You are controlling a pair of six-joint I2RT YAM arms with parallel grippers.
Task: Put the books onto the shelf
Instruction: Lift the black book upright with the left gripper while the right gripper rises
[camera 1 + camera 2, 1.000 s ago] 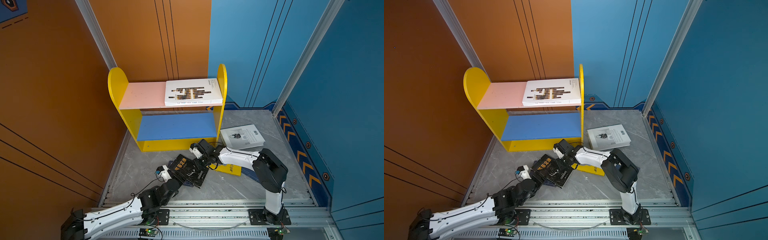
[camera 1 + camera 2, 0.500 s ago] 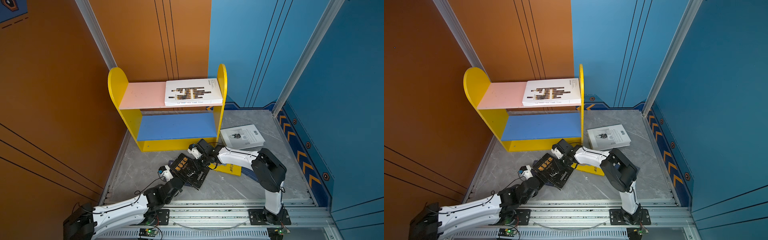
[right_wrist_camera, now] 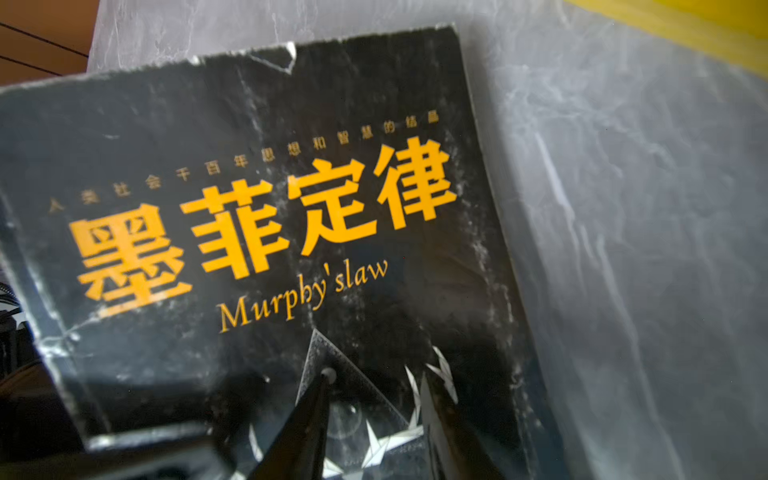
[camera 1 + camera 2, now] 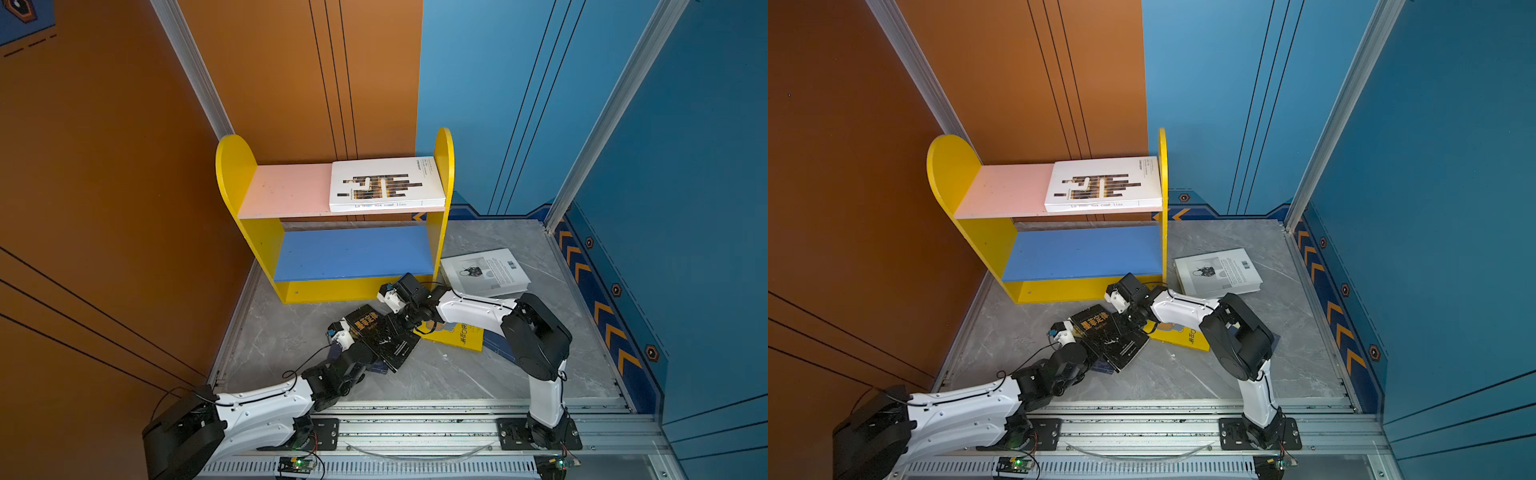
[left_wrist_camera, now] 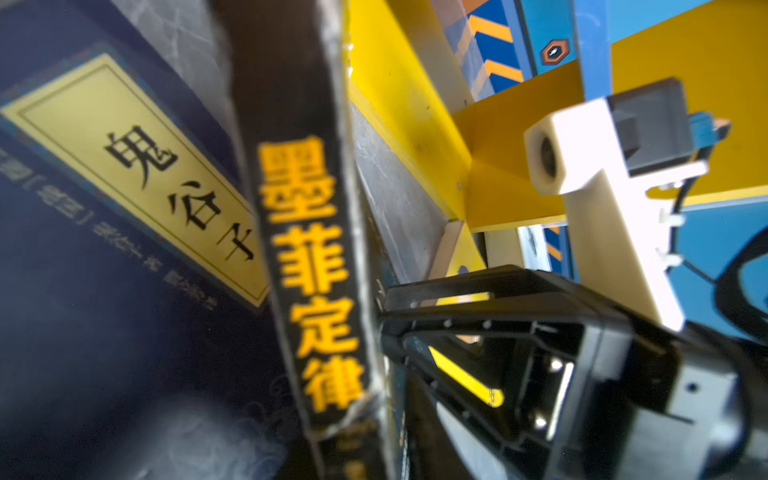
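Before the shelf [image 4: 232, 174], arms [image 4: 266, 405] [image 4: 473, 309] stretch low to black book [image 4: 374, 332]; right claw [image 3: 378, 384] ajar, left claw [image 4: 356, 353] closing.

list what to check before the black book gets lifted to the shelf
1. Left fingers gripping the black book: cannot tell; any contact is hidden behind it.
2. Right fingers gripping it: not ok; both lie apart over the cover.
3. Book free of neighbours: not ok; a navy book lies partly beneath it.
4. Space on the shelf: ok; the blue board is bare, the pink board half bare beside the white book.
5. Yellow book out of the way: cannot tell; the right arm covers part of it.
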